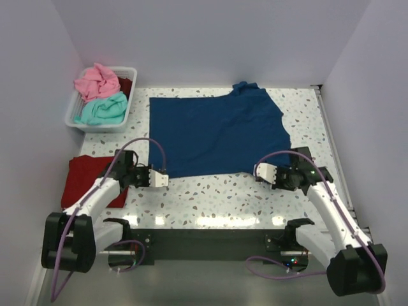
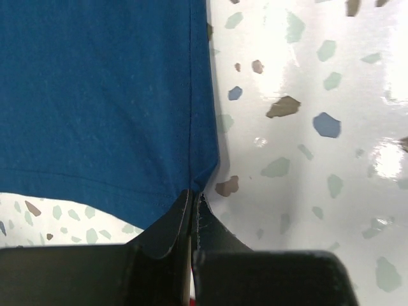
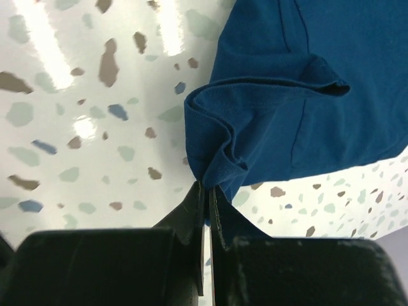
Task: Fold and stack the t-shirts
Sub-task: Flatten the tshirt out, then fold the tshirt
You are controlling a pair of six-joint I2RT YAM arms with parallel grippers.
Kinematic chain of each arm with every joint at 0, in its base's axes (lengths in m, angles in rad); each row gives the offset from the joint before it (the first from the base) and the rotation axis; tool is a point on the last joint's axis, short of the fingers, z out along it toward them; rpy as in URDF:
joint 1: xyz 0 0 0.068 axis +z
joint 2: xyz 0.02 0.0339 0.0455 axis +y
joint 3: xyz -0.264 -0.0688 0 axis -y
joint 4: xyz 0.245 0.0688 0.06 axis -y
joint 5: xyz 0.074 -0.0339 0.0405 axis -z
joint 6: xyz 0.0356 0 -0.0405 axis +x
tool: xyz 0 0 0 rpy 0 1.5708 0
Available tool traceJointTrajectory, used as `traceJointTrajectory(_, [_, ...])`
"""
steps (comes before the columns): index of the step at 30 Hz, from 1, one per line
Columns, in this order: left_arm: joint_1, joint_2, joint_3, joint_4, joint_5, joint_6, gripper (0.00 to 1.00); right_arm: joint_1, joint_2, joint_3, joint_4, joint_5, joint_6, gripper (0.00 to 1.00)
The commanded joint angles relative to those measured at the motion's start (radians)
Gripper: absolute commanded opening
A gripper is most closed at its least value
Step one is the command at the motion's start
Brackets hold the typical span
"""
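A navy blue t-shirt (image 1: pixel 217 131) lies spread flat in the middle of the table, no print showing. My left gripper (image 1: pixel 168 180) is shut on its near left corner (image 2: pixel 203 172), the hem pinched between the fingertips (image 2: pixel 193 194). My right gripper (image 1: pixel 256 170) is shut on the bunched near right corner (image 3: pixel 213 159), with cloth gathered in folds at the tips (image 3: pixel 207 188). A dark red t-shirt (image 1: pixel 86 178) lies at the table's left edge beside the left arm. A pink t-shirt (image 1: pixel 97 81) and a teal t-shirt (image 1: pixel 102 109) sit crumpled in the basket.
The white plastic basket (image 1: pixel 95 126) stands at the back left, with a bit of dark red cloth (image 1: pixel 126 85) at its far side. White walls close in the table on the left, back and right. Speckled tabletop (image 1: pixel 210 191) shows between the arms.
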State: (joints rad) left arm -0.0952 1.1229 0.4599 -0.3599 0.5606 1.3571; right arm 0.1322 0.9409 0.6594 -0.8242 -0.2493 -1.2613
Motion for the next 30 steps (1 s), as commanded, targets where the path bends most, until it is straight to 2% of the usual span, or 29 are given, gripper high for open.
traceJointTrajectory(1, [-0.003,-0.058,-0.003,-0.138,0.047,0.068,0.0,0.001,-0.077,0.045,-0.185,0.018,-0.032,0.0])
traceJointTrajectory(5, [0.014,-0.103,0.002,-0.249,0.053,0.103,0.0,0.001,-0.157,0.051,-0.277,0.022,-0.033,0.0])
traceJointTrajectory(9, [0.066,-0.097,0.037,-0.294,0.082,0.123,0.0,0.001,-0.162,0.086,-0.27,0.028,0.002,0.0])
traceJointTrajectory(16, [0.157,0.128,0.285,-0.367,0.196,0.031,0.0,-0.005,0.129,0.295,-0.187,0.021,0.085,0.0])
traceJointTrajectory(21, [0.155,0.204,0.367,-0.263,0.197,-0.134,0.0,-0.005,0.263,0.405,-0.107,0.033,0.044,0.0])
traceJointTrajectory(30, [0.157,0.368,0.514,-0.197,0.186,-0.292,0.0,-0.005,0.513,0.629,-0.053,0.028,-0.033,0.0])
